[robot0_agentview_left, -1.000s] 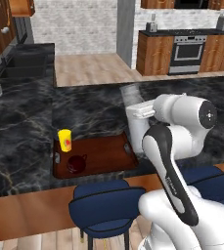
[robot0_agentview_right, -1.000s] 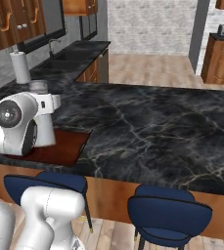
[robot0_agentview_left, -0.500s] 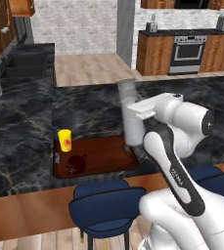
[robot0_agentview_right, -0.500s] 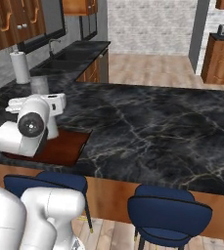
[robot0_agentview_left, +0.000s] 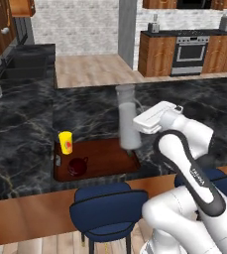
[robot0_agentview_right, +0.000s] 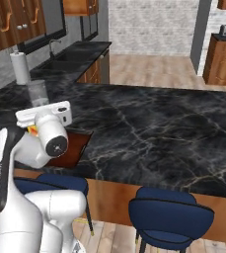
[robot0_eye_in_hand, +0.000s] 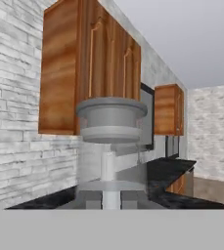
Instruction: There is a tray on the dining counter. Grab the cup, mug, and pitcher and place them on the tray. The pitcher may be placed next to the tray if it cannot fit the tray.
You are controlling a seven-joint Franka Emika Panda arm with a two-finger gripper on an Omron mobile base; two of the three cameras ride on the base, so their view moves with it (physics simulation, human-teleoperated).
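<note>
1. Pitcher (robot0_agentview_left: 127, 118) is the item in hand: we judge this the last carry, since the cup (robot0_agentview_left: 65, 142) and mug (robot0_agentview_left: 77, 166) already sit at the left end of the tray (robot0_agentview_left: 105, 158).
2. It hangs upright over the tray's right end, base just above or maybe touching the tray floor; we can't tell which.
3. Pincer (robot0_agentview_left: 137, 115) is narrowed onto the pitcher by its thin handle side; fingertips are hidden behind the hand, so the contact is read from the hand view, where the lid (robot0_eye_in_hand: 111, 113) looms right ahead.
4. Next move, as we judge: lower straight down onto bare tray right of the mug, or beside the tray on the bench (robot0_agentview_left: 26, 129), then let go and back off sideways.
5. Arm pose: elbow high, forearm reaching left across the bench edge, wrist level, hand horizontal.
</note>
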